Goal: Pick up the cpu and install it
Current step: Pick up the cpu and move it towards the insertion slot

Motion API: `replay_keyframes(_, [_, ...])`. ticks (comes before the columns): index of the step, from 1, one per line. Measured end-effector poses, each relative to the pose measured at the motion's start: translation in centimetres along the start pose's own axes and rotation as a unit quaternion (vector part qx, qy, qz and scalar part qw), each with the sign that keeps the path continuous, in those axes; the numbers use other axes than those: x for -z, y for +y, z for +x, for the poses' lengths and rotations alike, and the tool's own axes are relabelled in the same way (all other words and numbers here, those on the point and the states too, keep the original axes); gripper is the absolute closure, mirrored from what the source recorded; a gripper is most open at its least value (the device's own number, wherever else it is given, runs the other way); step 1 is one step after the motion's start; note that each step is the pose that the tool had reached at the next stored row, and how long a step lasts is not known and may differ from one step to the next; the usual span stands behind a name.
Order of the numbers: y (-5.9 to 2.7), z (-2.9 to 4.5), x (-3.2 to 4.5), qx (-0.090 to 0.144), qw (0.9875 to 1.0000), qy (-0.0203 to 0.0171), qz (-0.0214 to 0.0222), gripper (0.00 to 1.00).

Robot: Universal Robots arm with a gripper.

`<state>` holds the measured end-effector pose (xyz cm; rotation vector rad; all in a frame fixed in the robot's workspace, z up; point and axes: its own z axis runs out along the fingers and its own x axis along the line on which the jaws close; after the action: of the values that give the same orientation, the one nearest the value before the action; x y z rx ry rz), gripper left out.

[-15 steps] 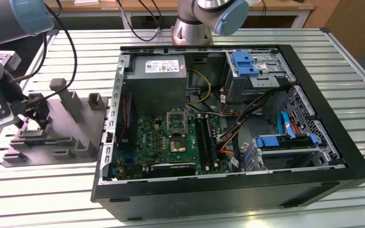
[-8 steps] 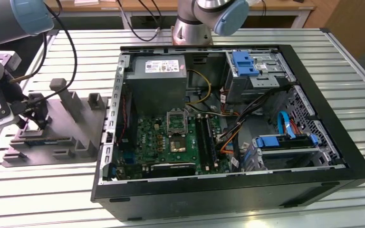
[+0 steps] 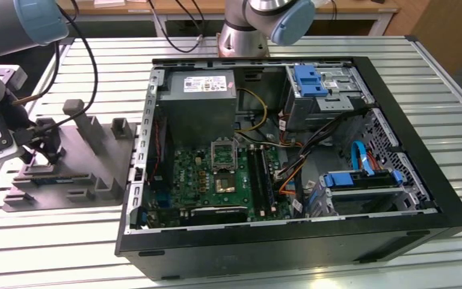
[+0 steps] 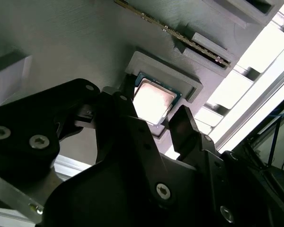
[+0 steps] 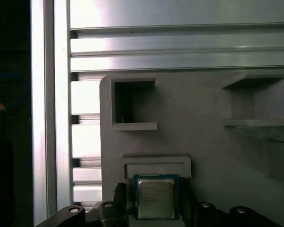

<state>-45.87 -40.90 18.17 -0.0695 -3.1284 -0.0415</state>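
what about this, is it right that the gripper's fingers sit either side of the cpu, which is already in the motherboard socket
No. The gripper does straddle the cpu, but the cpu lies in a recess of the grey fixture, not in the motherboard socket; the first wrist view shows it.

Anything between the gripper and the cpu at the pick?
Nothing visible. In the first wrist view the cpu lies bare in its recess in the grey fixture. The gripper is over it, its fingers open on either side. No cable or part crosses the gap.
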Motion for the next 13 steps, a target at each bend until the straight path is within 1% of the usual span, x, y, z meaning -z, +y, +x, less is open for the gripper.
replay_keyframes(10, [-0.01,-0.01,-0.15,0.000,1.0000,0.0001,0.0001,0.45])
replay_keyframes(11, [-0.01,-0.01,-0.15,0.000,1.0000,0.0001,0.0001,0.52])
replay_keyframes(13, [-0.01,-0.01,-0.16,0.000,1.0000,0.0001,0.0001,0.52])
